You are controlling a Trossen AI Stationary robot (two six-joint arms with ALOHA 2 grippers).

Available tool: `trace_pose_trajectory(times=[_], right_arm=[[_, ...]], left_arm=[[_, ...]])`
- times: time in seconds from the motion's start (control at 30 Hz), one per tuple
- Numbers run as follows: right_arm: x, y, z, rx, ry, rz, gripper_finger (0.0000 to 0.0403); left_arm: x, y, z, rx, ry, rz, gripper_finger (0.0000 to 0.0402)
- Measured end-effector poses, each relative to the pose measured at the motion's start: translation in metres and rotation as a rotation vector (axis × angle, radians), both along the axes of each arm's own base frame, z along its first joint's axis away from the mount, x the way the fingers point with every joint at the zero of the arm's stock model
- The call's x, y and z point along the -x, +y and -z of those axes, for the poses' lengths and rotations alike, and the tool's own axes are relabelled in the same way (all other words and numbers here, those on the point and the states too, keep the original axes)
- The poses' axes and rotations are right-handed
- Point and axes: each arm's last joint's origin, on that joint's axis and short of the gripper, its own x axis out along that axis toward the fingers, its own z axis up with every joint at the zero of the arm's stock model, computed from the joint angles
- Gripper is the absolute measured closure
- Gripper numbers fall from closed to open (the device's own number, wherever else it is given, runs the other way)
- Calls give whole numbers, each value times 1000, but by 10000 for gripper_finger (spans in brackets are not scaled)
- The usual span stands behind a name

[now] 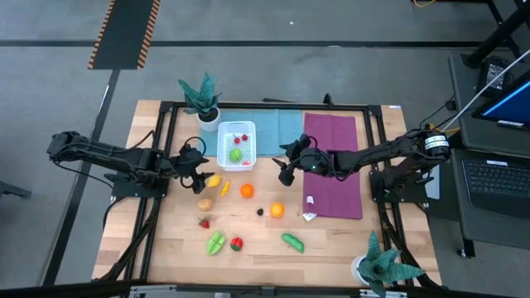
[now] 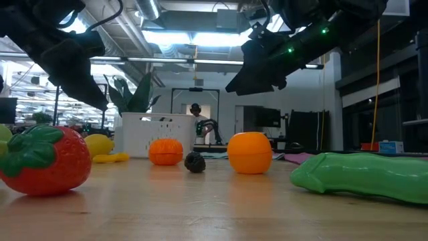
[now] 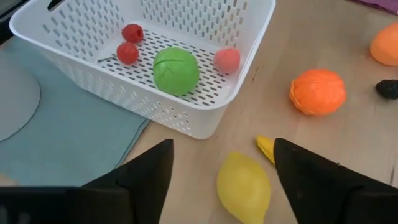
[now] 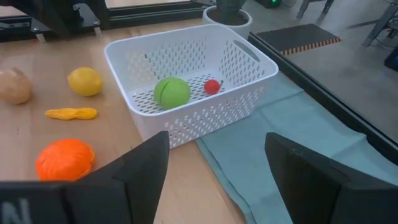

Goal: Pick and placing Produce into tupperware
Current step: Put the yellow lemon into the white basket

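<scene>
Lemon on table, unheld | left end effector wide above it | right end effector wide, empty, near tupperware

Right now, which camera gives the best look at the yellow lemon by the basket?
The left wrist view: the lemon lies close up between the open left pincer fingers, on the wood beside the white basket. The high view shows it tiny, the right wrist view small and far off, and the low view only partly, behind the strawberry.

One tupperware, two potted plants, two cloths, about thirteen produce pieces.
</scene>
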Motion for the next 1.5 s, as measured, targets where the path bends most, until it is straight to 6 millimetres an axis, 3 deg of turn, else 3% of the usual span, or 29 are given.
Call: trace_pose_trajectory(times=[0.23,0.4,0.57,0.83,1.13,1.5], right_arm=[[0,0,0,0,0,0,136],[0,0,-1,0,-6,0,136],[0,0,-1,0,-7,0,136],[0,0,-1,-2,-7,1,136],[0,0,0,-1,-6,0,136],[0,0,0,-3,-7,0,136]], left_arm=[[-2,-1,-5,-12,-30,31,96],[-9,-1,-28,1,-63,31,99],[-15,-2,-42,11,33,12,101],[-26,-4,-35,109,313,-161,98],[-52,-16,-19,175,424,-259,96],[-60,-17,-6,163,491,-258,97]])
